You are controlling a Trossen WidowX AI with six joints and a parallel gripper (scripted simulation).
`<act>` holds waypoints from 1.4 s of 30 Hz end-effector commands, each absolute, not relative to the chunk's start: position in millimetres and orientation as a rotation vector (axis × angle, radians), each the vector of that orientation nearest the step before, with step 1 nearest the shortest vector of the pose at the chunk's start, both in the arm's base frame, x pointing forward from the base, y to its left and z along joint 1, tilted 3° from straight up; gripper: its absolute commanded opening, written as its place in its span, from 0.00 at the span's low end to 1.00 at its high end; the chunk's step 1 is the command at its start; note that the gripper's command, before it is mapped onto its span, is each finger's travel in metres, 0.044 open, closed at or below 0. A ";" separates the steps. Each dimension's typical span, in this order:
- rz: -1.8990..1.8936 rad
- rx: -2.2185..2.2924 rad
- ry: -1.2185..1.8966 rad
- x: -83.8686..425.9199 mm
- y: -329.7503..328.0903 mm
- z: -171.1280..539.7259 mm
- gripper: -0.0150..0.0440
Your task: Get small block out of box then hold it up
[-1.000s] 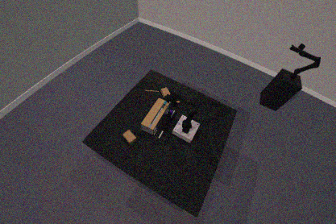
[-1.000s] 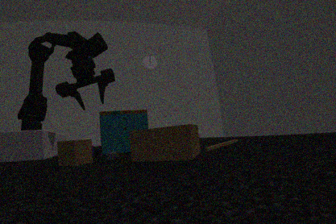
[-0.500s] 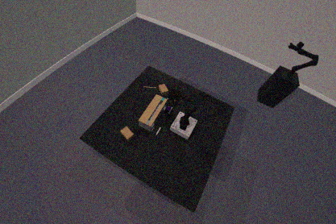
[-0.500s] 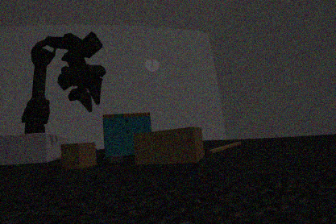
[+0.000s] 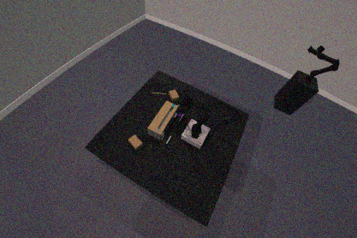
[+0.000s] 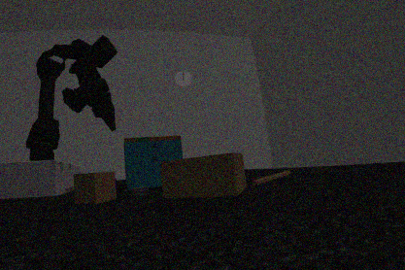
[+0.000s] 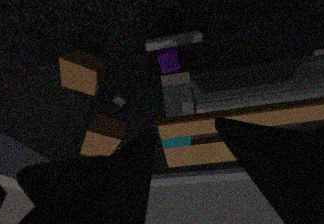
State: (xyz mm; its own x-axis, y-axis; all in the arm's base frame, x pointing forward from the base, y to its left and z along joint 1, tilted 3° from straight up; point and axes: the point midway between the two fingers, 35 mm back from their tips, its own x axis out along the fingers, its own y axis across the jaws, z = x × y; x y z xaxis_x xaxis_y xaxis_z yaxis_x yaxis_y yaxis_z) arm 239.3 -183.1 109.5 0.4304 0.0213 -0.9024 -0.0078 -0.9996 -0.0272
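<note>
While hovering above the box (image 7: 199, 145), fingers parted, grasping nothing.
Purple block (image 7: 168, 62) down beyond the fingertips, well apart from them, beside the box's far end; on shelf or worktop (image 5: 168, 184) — cannot tell.

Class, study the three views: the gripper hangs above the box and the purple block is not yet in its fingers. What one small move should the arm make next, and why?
Probably lower the open gripper toward the purple block. The exterior view shows it above the box, holding nothing, and the wrist view shows the block ahead beyond the box top. Which shelf end is open I cannot tell.
</note>
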 end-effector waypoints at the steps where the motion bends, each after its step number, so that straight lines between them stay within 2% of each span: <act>1: 1.651 -2.623 -0.005 242.2 -184.5 87.7 0.74; 6: 1.651 -2.623 -0.006 241.5 -180.5 18.9 0.74; 42: 1.654 -2.624 -0.007 242.4 -179.1 -29.5 0.74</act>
